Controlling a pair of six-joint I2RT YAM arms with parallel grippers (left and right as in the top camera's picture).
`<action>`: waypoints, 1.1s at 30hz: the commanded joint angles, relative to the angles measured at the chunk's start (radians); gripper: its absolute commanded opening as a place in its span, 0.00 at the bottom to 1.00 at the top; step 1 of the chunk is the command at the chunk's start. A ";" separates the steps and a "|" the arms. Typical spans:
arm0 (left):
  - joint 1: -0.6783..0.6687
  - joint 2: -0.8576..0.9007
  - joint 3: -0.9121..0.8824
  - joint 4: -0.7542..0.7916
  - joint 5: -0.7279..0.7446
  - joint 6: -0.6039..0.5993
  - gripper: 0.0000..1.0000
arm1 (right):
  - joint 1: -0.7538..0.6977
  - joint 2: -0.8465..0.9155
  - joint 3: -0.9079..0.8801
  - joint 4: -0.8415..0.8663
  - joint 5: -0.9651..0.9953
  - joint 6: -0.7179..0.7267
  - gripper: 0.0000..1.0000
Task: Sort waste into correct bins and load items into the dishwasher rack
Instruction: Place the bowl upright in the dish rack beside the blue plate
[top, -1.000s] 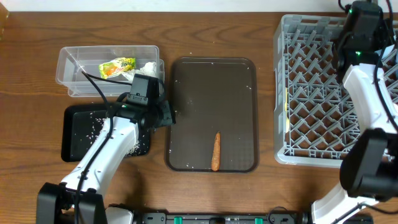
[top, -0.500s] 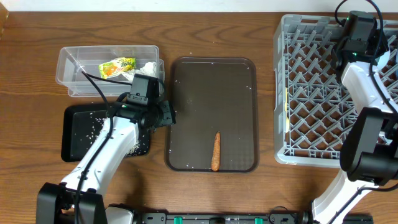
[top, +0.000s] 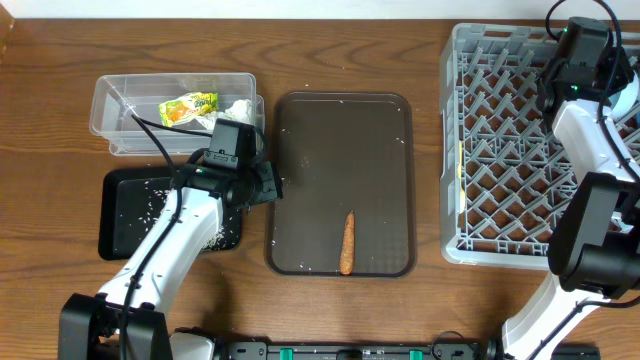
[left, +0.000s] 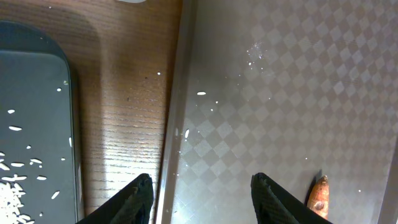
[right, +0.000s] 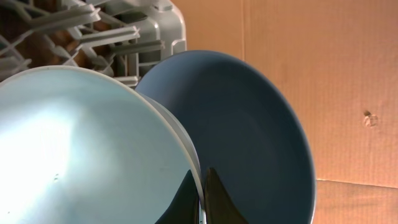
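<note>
Overhead, the clear tub (top: 110, 132) sits toward the far left corner of the bench and holds the yellow-green wrapper (top: 188, 108) and the crumpled tissue (top: 240, 106). The black tray (top: 125, 236) lies in front of it, nearer the left edge, and is scattered with rice grains (top: 150, 205).

The left arm reaches in from the front edge across the black tray. The left gripper (top: 268, 185) hangs over the left rim of the brown serving tray (top: 340, 150). In the left wrist view its jaws stand wide apart, empty, and point down at that rim.

The carrot stick (top: 347, 243) lies alone on the serving tray toward the front edge, to the right of those fingers and apart from them. It looks light, stiff and tapered. It is probably a little slick and apt to roll, so a pinch across its middle, jaws square to its length, seems the surest hold.

The dishwasher rack (top: 500, 150) stands by the right edge. The right arm stretches up to its far right corner. In the right wrist view the right gripper (right: 200, 200) is pinched thinly on the rim of the white bowl (right: 81, 143), with the dark blue plate (right: 249, 137) standing just behind it. Whether the bowl rests on the pegs I cannot tell. It looks hard, smooth and breakable, and a rim pinch may let it swing.
</note>
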 joint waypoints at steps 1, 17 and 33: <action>0.005 -0.011 0.011 0.000 -0.005 0.009 0.53 | 0.015 0.009 -0.005 -0.021 0.014 0.038 0.01; 0.005 -0.011 0.011 0.000 -0.006 0.009 0.54 | 0.074 0.009 -0.005 -0.289 0.015 0.309 0.01; 0.005 -0.011 0.011 0.000 -0.006 0.009 0.54 | 0.176 0.009 -0.005 -0.579 0.023 0.536 0.39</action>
